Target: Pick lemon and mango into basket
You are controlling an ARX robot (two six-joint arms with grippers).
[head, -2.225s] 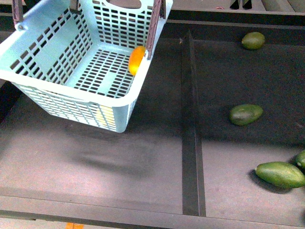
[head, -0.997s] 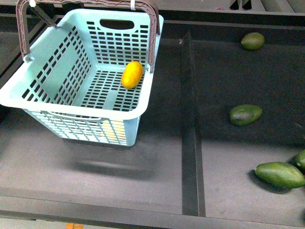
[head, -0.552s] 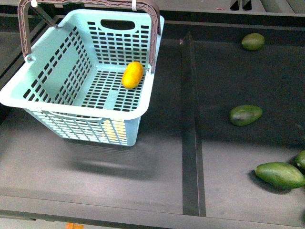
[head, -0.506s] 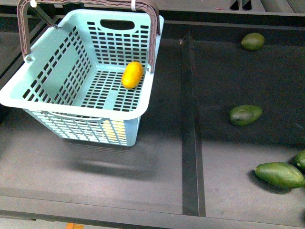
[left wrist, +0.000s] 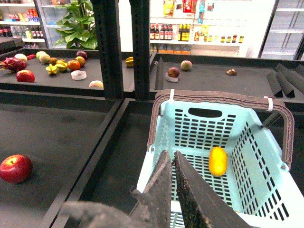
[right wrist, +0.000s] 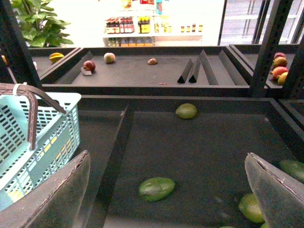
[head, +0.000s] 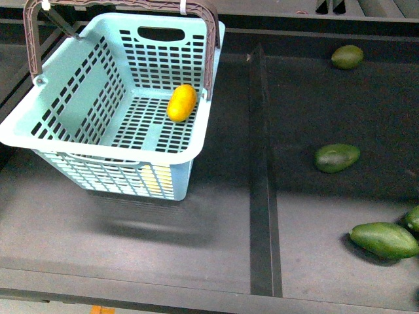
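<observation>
Progress: one yellow-orange fruit, likely mango (head: 181, 103), lies on basket (head: 105, 140) floor, upper left of front frame, toward right wall. Pale yellow shape behind basket's front wall, maybe lemon; unclear.
Green fruits (head: 336, 157) on bench (head: 163, 255), right side.
Left gripper (left wrist: 172, 161) closed, empty, above basket. Right gripper (right wrist: 166, 190) wide open, empty.

Our left pincer (left wrist: 172, 159) has its 2 fingers pressed together, holding nothing; our right pincer (right wrist: 166, 190) is spread wide. Neither arm shows in the front view.
</observation>
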